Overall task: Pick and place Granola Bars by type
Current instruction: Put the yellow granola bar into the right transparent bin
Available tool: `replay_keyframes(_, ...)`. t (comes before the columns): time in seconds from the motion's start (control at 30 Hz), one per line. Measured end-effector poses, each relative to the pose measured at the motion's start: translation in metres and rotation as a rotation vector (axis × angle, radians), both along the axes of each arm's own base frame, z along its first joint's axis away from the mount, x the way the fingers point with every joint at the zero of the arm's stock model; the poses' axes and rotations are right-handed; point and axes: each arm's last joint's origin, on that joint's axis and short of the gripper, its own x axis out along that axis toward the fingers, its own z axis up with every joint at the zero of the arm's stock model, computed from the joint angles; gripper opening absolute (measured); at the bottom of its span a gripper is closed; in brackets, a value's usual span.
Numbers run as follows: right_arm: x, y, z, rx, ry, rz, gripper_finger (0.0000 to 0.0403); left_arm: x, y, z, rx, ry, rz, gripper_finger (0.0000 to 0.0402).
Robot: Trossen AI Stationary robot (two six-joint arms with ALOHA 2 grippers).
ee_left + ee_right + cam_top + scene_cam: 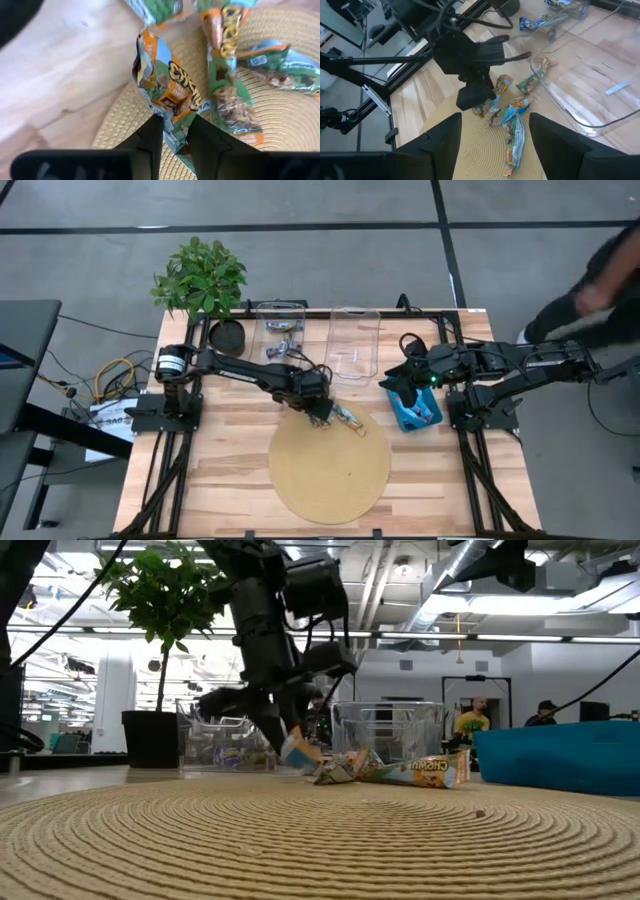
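Left gripper (172, 131): I am down at the far edge of the round woven straw mat (330, 480), jaws drawn narrow and pinching the tail end of a green-and-orange crinkly wrapped granola bar (167, 90).
Why this hold: gripping the wrapper's end, I judge, frees this bar from its neighbours.
Other wrapped granola bars (227, 95): just beyond my fingertips, overlapping one another on the mat.
Clear plastic bin with bars in it (280, 328): well behind me; presumably one type's home.
Second clear plastic bin (355, 345): beside it, likely for the other type.
Right gripper (495, 145): I wait over the blue rectangular tray (415, 415), jaws part open, clear of the pile.
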Motion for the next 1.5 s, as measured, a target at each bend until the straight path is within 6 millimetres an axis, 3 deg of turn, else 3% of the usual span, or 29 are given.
replay_keyframes(0.2,0.0,0.0,0.0,-0.001,0.0,0.001,0.0223,0.007,0.0,0.032,0.057,0.036,-0.045,0.0069)
replay_keyframes(0.4,0.0,0.0,0.0,-0.011,0.005,0.007,0.0223,0.024,0.004,0.09,0.234,-0.053,-0.078,0.0069)
replay_keyframes(0.57,-0.001,0.0,-0.001,-0.018,0.016,0.01,0.0223,0.034,0.027,0.143,0.47,-0.174,-0.094,0.0069)
replay_keyframes(0.67,-0.003,-0.004,-0.005,-0.039,0.063,-0.028,0.0223,0.034,0.051,0.162,0.527,-0.219,-0.119,0.0069)
replay_keyframes(0.87,-0.014,-0.016,-0.014,-0.219,0.209,-0.233,0.0223,0.028,0.094,0.167,0.499,-0.246,-0.191,0.0069)
replay_keyframes(1.1,-0.017,-0.027,-0.014,-0.345,0.244,-0.343,0.0223,0.038,0.127,0.154,0.501,-0.312,-0.295,0.0069)
replay_keyframes(1.27,-0.017,-0.03,-0.014,-0.331,0.248,-0.351,0.0223,0.049,0.138,0.134,0.462,-0.323,-0.307,0.0084)
replay_keyframes(1.5,-0.017,-0.03,-0.014,-0.328,0.25,-0.346,0.0223,0.056,0.141,0.121,0.433,-0.317,-0.325,0.0152)
